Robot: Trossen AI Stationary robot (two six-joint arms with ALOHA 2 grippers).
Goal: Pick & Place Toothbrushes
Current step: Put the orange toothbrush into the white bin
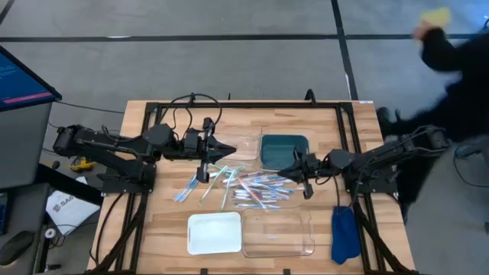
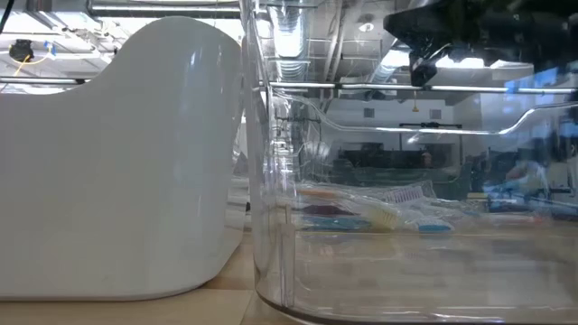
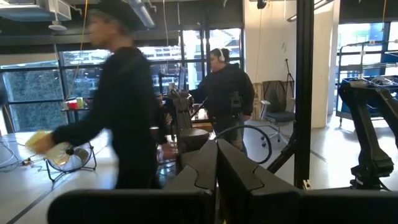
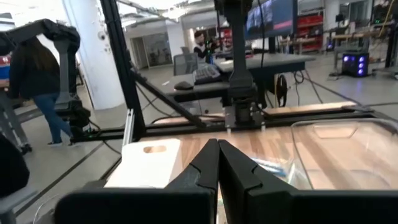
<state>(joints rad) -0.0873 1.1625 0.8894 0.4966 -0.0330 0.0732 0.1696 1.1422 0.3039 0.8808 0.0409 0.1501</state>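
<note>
- Clear plastic tray [image 1: 279, 233] and white plastic tray [image 1: 215, 232] sit empty at the near edge.
- Thin coloured plastic toothbrushes [image 1: 256, 189] lie heaped mid-table; tangled, one pinch could drag several.
- Left gripper [image 1: 227, 149] and right gripper [image 1: 283, 173] hover pressed together, holding nothing.

No readable text, label, brand, number or sign anywhere. Faint lines on the blue monitor screen [image 1: 19, 76] beside the table, too small to make out. Dark print on the white sheet [image 1: 65, 208] on the floor by the left arm's base, likewise illegible.
</note>
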